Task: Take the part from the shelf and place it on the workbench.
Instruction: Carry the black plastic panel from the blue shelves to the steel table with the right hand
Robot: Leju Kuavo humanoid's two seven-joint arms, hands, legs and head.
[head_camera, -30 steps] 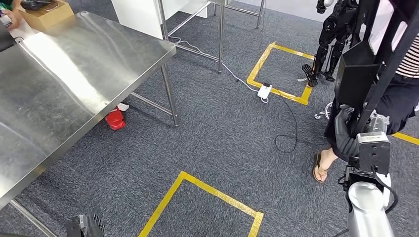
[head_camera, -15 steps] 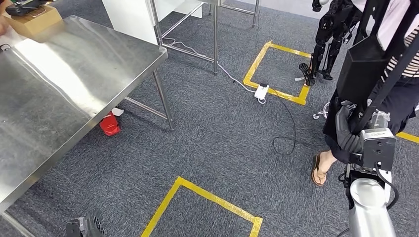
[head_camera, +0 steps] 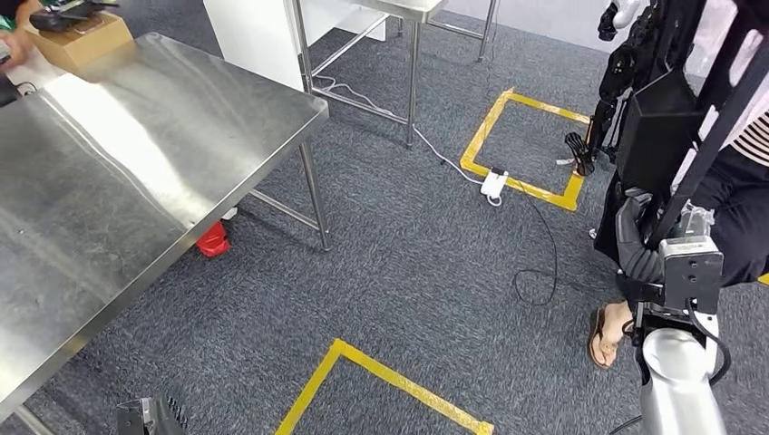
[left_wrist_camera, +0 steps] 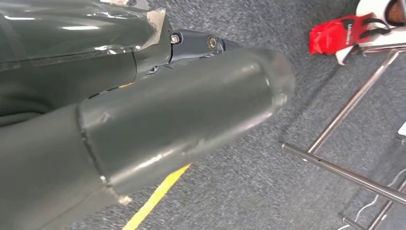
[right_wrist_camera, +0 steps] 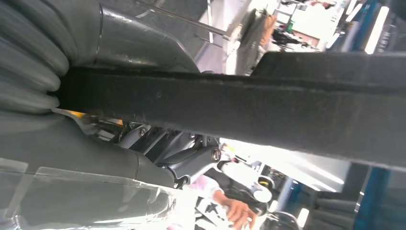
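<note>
From the head camera I see my right hand (head_camera: 637,243) raised at the right side, dark fingers wrapped around a black part (head_camera: 676,127), a boxy body with a long flat bar running through the grip. The right wrist camera confirms it: the bar (right_wrist_camera: 249,110) crosses the picture and my grey thumb and fingers are clamped on it. So the part is in my right hand, up in the air, well apart from the steel workbench (head_camera: 136,172), which fills the left side of the head view.

My left hand (left_wrist_camera: 158,115) hangs low over the grey carpet; its thick grey thumb covers most of the wrist picture and I cannot tell whether the fingers are spread or curled.

At the bench's far corner sits a cardboard box (head_camera: 80,42). Something red (head_camera: 214,241) lies on the floor under the bench. A person in a striped top and sandals (head_camera: 606,333) stands just beside my right arm. Yellow tape squares (head_camera: 526,145) mark the carpet.
</note>
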